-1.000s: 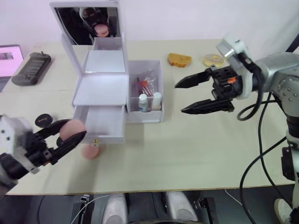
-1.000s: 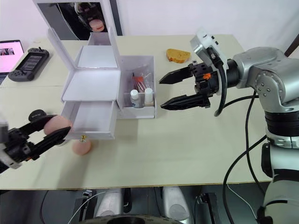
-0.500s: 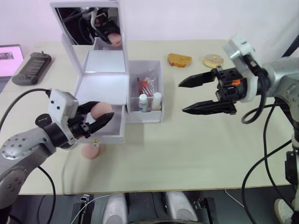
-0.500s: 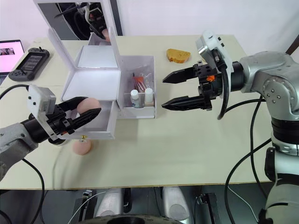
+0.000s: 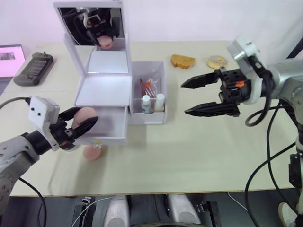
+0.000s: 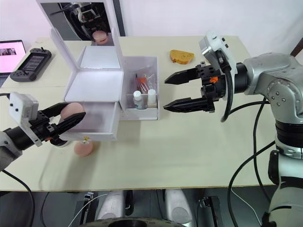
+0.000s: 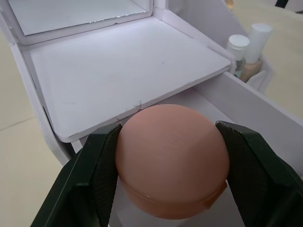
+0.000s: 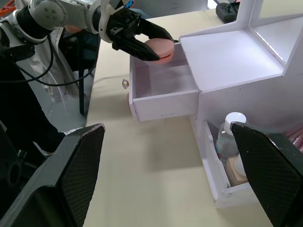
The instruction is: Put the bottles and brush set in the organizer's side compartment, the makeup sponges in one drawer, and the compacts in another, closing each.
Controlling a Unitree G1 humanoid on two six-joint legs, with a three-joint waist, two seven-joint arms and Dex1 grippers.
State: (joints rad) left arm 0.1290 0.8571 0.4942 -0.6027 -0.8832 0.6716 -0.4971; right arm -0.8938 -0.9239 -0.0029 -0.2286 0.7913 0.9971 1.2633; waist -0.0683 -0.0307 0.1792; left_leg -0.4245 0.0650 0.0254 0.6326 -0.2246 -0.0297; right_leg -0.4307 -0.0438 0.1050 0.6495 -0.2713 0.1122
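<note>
A pale beige table [image 5: 189, 156] stands against a white wall, carrying a white makeup organizer [image 5: 102, 90] with a raised mirror lid [image 5: 90, 23]. Its lower drawer [image 5: 110, 126] is pulled out toward the table's front edge. The side compartment [image 5: 150, 94], fixed to the organizer's right side, holds two small white-capped bottles [image 5: 152, 102] at its front and a clear packet of brushes [image 5: 147, 86] behind them.

The left gripper [image 5: 75, 126] clamps a pink makeup sponge [image 5: 85, 115] between its two black fingers, holding it at the left edge of the open drawer, just above the drawer's rim. A second pink makeup sponge [image 5: 91, 152] rests on the table in front of the drawer, right by the drawer's small knob [image 5: 98, 142].

The right gripper [image 5: 189, 97] hovers above the table to the right of the side compartment, its fingers spread wide and holding nothing.

At the far side of the table lie a brown slice of bread and a pale round piece [image 5: 216, 61], near each other. On the far left sit a dark handheld game console [image 5: 32, 69] and a screen's corner [image 5: 9, 54].
</note>
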